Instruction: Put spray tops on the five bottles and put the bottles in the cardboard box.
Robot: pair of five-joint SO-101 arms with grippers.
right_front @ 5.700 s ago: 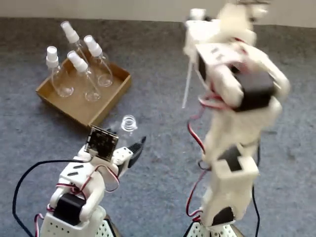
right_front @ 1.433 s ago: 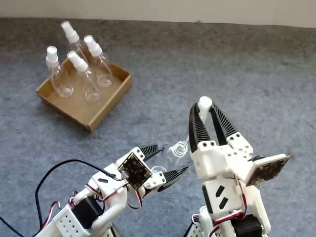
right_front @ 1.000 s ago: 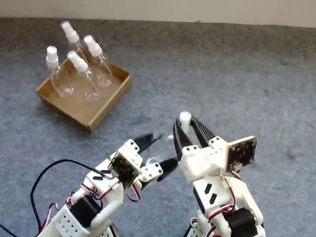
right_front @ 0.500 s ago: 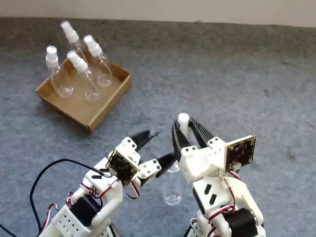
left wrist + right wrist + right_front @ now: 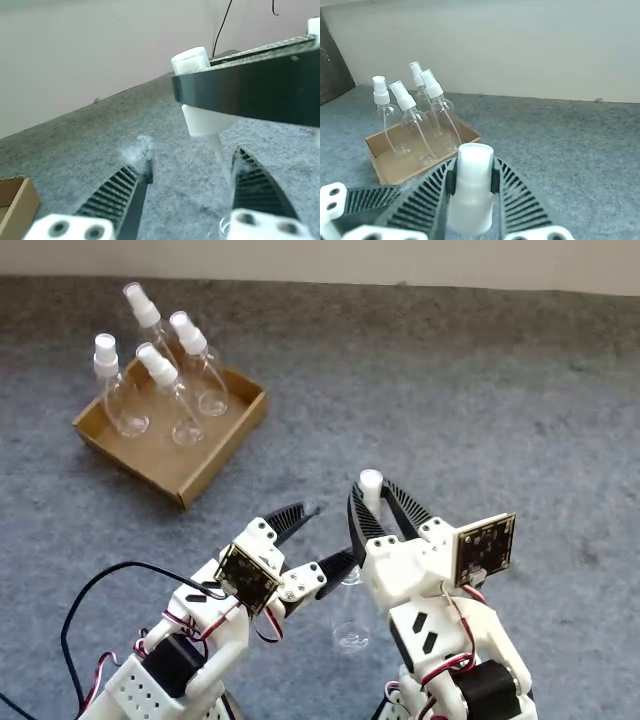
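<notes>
A clear open-necked bottle (image 5: 350, 625) stands upright on the grey carpet between the two arms. My left gripper (image 5: 315, 540) is open; its nearer finger (image 5: 335, 565) is by the bottle's neck, and I cannot tell whether they touch. My right gripper (image 5: 374, 502) is shut on a white spray top (image 5: 371, 478), held just above and beyond the bottle. In the left wrist view the spray top (image 5: 197, 95) hangs under the right arm's black finger (image 5: 250, 90), its thin tube pointing down between my open fingers (image 5: 120, 195). In the right wrist view the spray top (image 5: 474, 190) sits upright between the ribbed fingers.
A shallow cardboard box (image 5: 215, 465) lies at the far left holding several clear bottles (image 5: 180, 405) with white spray tops. The box (image 5: 385, 170) and its bottles (image 5: 420, 125) stand ahead in the right wrist view. Grey carpet stretches to the right and back.
The right arm came down with the spray top to the left gripper. The bottle went from between the left fingers to standing beside them. Over the last half second almost nothing moved.
</notes>
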